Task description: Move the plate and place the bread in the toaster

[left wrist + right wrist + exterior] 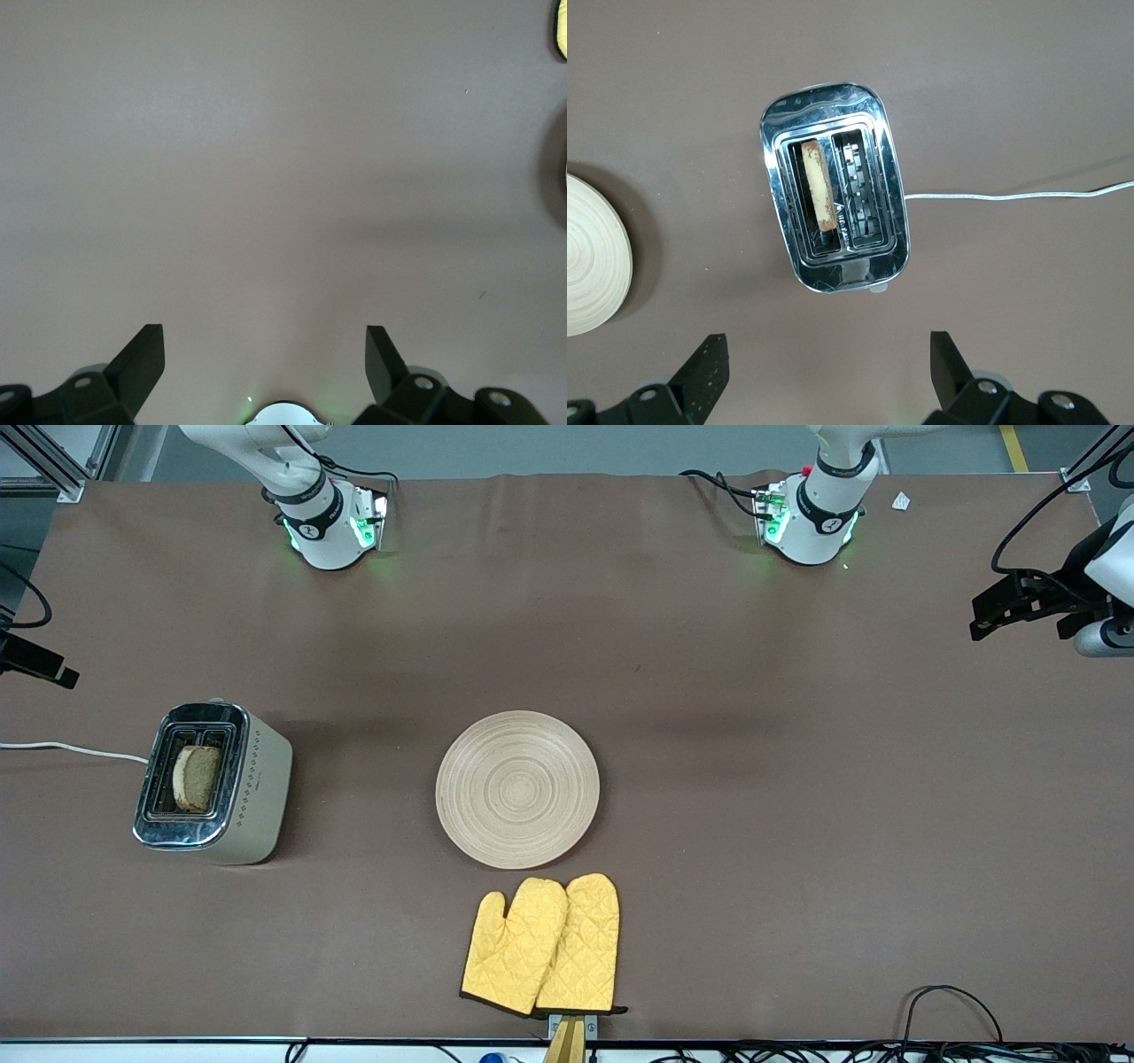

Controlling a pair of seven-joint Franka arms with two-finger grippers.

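Front view shows the bread (197, 778) standing in one slot of the toaster (252, 797), with its top sticking up a bit. The toaster sits toward the right arm's end of the counter (797, 824). The plate (517, 789) lies flat in the middle of the counter with nothing on it. Two yellow mitts (542, 948) lie just beside the plate, nearer to the front camera.

The right hand (824, 376) is up high over the toaster. Its fingers are spread wide and hold nothing. The left hand (264, 363) hangs over bare counter toward the left arm's end. It is spread wide too and holds nothing.

I think the job looks done, or very close to it. If a step is left, it may be to push the bread lower. To do that well, the right hand should come straight down over the slot with the bread and press softly on its top edge, not on the shiny rim.

There is lots of open room. The toaster and plate are well apart. The white cord (71, 749) runs off the counter edge, so the right hand should stay away from it. The mitts lie close to the counter edge nearest the front camera, so any move of the plate is better made toward the arms.
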